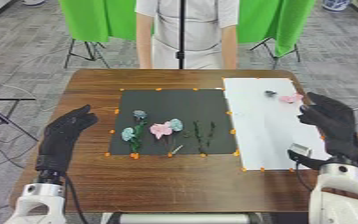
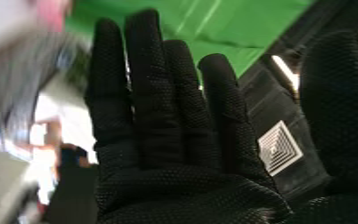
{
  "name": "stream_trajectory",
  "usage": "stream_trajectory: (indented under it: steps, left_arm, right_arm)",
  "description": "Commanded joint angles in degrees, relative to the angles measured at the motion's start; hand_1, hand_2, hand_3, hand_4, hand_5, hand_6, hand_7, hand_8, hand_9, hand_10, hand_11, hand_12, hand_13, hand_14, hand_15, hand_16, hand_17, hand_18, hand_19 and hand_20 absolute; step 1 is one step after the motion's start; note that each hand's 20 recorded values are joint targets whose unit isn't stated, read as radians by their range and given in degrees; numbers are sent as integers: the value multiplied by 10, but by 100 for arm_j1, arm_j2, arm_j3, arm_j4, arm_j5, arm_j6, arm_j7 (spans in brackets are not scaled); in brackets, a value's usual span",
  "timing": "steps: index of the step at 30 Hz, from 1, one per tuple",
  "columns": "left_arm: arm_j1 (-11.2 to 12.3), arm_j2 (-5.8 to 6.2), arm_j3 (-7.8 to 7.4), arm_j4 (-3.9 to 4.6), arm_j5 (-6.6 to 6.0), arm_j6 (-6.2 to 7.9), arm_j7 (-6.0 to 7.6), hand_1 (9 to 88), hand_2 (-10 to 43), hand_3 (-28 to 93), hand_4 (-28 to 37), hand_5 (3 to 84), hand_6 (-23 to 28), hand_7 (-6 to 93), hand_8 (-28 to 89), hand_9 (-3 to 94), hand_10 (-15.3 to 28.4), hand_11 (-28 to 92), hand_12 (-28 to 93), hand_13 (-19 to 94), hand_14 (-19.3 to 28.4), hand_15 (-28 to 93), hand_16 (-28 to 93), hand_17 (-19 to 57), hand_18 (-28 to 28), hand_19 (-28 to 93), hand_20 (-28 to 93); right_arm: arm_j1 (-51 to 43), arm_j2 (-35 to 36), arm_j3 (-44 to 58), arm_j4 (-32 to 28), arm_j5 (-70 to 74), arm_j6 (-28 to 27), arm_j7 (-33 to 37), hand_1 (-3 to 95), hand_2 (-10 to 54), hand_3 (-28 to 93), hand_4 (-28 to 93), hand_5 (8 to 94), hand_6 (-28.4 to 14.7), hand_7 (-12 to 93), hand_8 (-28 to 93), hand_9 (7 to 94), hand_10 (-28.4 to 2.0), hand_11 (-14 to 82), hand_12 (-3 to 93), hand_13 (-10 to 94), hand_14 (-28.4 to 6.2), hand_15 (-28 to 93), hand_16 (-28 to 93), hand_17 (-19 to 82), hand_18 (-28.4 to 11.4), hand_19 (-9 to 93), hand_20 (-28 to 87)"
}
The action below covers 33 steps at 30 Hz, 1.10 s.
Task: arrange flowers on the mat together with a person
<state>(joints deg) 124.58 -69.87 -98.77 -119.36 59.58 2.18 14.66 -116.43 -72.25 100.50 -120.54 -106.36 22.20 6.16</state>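
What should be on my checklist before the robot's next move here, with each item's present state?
1. Right hand open and empty: ok.
2. Left hand off the dark mat: ok, it is left of it.
3. Large pink bloom within the dark mat's edges: ok, among pale blue blooms and green stems.
4. All blooms gathered on the dark mat: not ok; a pink flower and a small dark flower lie on the white sheet.
5. That pink flower has a stem: cannot tell.
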Motion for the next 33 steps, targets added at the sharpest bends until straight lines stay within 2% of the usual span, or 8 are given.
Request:
stream_trajectory:
  steps: [1, 4, 5, 8, 10, 13, 21, 33]
  left_arm:
    - [87, 38, 5, -41, -40, 115, -23, 308, -8, 649, -151, 510, 6, 159, -73, 477, 126, 190, 145, 367, 172, 183, 50, 57, 136, 99, 225]
    - [171, -1, 18, -88, -59, 238, -7, 308, -7, 648, -151, 510, 5, 158, -73, 477, 126, 190, 145, 367, 172, 183, 49, 57, 136, 100, 225]
    - [167, -7, 54, -68, -82, 237, 59, 308, -8, 649, -151, 510, 5, 158, -73, 476, 126, 190, 145, 367, 172, 183, 49, 57, 136, 101, 225]
    - [139, -16, 91, -65, -35, 164, 8, 308, -8, 649, -151, 510, 5, 159, -73, 477, 126, 189, 145, 367, 172, 183, 49, 56, 137, 101, 224]
    - [137, 2, 82, -62, 6, 174, 6, 307, -8, 649, -151, 510, 5, 159, -73, 477, 126, 190, 145, 366, 172, 183, 49, 56, 137, 101, 224]
    - [183, 0, 81, -88, -83, 222, 25, 307, -8, 650, -150, 510, 5, 160, -73, 477, 126, 190, 145, 366, 173, 183, 49, 56, 137, 101, 224]
    - [34, 76, 162, -3, -9, 93, 5, 308, -7, 648, -151, 510, 4, 160, -73, 476, 126, 190, 145, 366, 172, 183, 49, 55, 137, 101, 224]
    - [128, 60, 196, -30, -66, 223, 149, 309, -8, 650, -151, 511, 4, 160, -73, 477, 126, 191, 145, 366, 173, 185, 49, 55, 137, 101, 223]
  right_arm:
    - [1910, 1421, 25, 877, -3011, -2817, 1170, 326, -95, 635, -231, 470, -18, 82, -80, 668, -172, 93, 136, 809, -95, 244, 198, 573, -129, 528, 395]
    - [2545, 1623, -350, 1462, -3214, -3363, 1135, 344, -95, 625, -238, 454, -10, 82, -83, 720, -161, 96, 121, 889, -75, 249, 197, 646, -97, 625, 333]
    - [2707, 1690, -466, 1638, -3316, -3391, 1111, 356, -95, 625, -240, 453, -8, 83, -84, 737, -157, 101, 119, 909, -66, 245, 207, 658, -90, 663, 282]
    - [3163, 1848, -775, 2154, -3657, -3720, 1020, 390, -95, 620, -244, 453, -5, 88, -86, 768, -151, 107, 116, 936, -49, 281, 205, 688, -74, 729, 202]
    - [3488, 1904, -992, 2495, -3756, -3845, 923, 400, -95, 622, -249, 452, 0, 92, -87, 776, -148, 109, 115, 937, -45, 299, 199, 695, -68, 737, 190]
    - [3756, 1915, -1190, 2870, -3964, -4003, 781, 406, -95, 626, -258, 450, 9, 106, -94, 785, -145, 113, 116, 937, -43, 316, 185, 699, -66, 748, 173]
    - [4341, 1803, -1559, 3781, -4311, -4203, 572, 423, -95, 637, -265, 483, 30, 131, -108, 820, -124, 129, 123, 937, -35, 370, 173, 711, -62, 775, 155]
    - [4922, 1301, -1713, 4775, -4894, -4329, 250, 443, -95, 641, -268, 496, 33, 149, -118, 840, -115, 144, 130, 937, -25, 412, 170, 722, -60, 808, 144]
